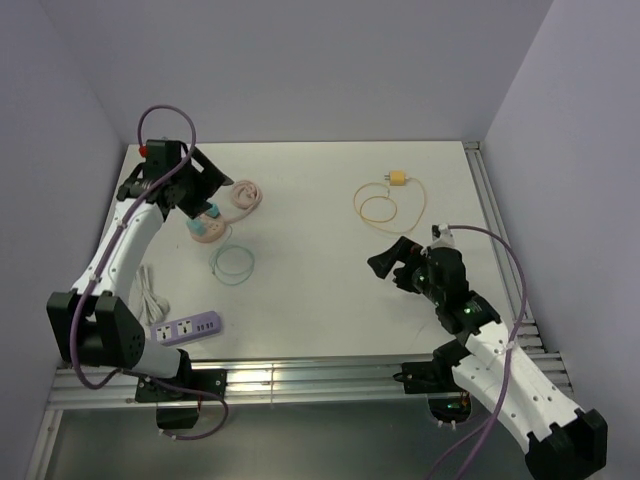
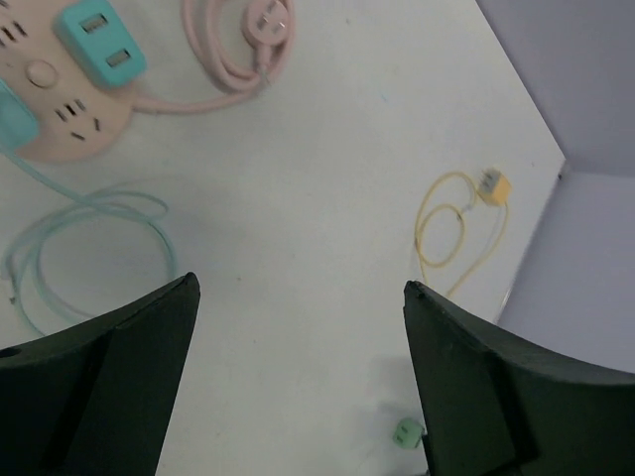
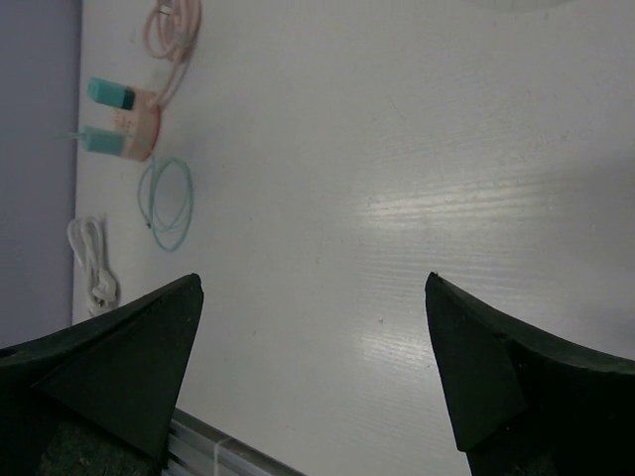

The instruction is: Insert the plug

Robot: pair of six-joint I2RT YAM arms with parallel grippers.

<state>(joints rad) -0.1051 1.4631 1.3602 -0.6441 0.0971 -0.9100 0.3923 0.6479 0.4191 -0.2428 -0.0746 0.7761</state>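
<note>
The place is a robotics lab test cell: a bare white table [image 1: 320, 290] is boxed in by plain pale-violet walls [image 1: 300, 60], with slotted aluminium rails [image 1: 300, 380] along its near edge. The left arm [image 1: 125, 245] and right arm [image 1: 510, 375] are bolted there. Staged props lie on the top: a pink power strip [image 1: 205, 232], a purple power strip [image 1: 187, 327] and a coiled yellow cable [image 1: 390, 200].

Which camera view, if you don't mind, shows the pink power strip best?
The left wrist view: the pink power strip sits large in its top-left corner, with its socket holes and a teal adapter clear. The top external view shows it small and partly covered. The right wrist view shows it tiny, side-on.
</note>
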